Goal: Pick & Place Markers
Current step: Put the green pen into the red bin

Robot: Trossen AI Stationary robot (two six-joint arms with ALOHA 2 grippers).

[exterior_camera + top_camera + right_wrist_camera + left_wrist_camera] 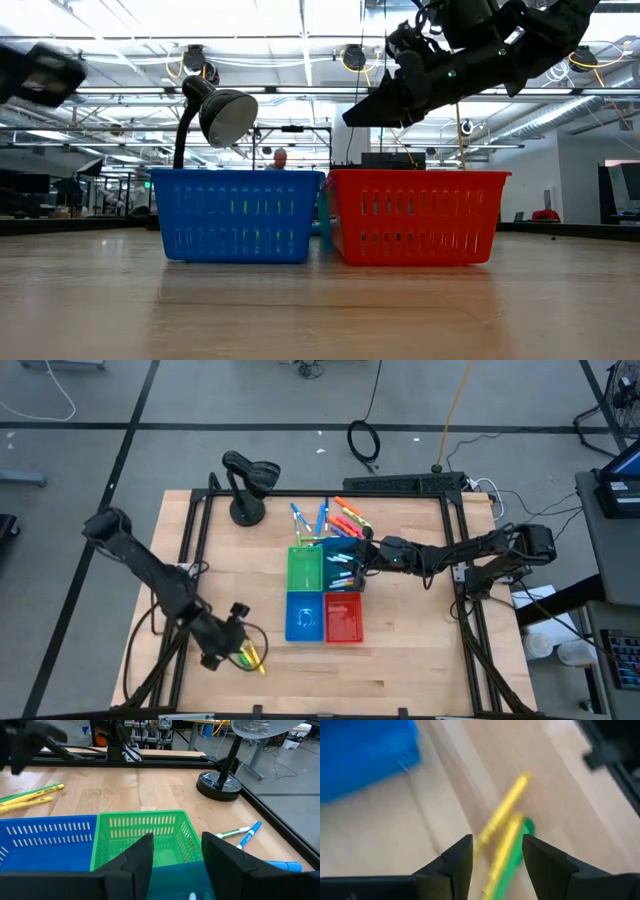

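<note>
Yellow markers [502, 827] lie together with a green one on the bare wooden table [420, 660] near its left front corner, well apart from the four bins, and the left tool [495, 862] hangs just above them with its fingers spread to either side of the pair, nothing pinched yet; that stance suits a grab from above. Most other markers [335, 518] lie loose on the table just behind the green bin [305, 567] and the teal bin [343, 565], within easy reach of the right arm. A few white markers already rest inside the teal bin. The right tool [175, 865] hovers over that teal bin with its fingers apart and empty, probably placed there for a drop or on its way to the loose pile. In front, the blue bin [238, 215] and red bin [415, 215] stand side by side, touching.
</note>
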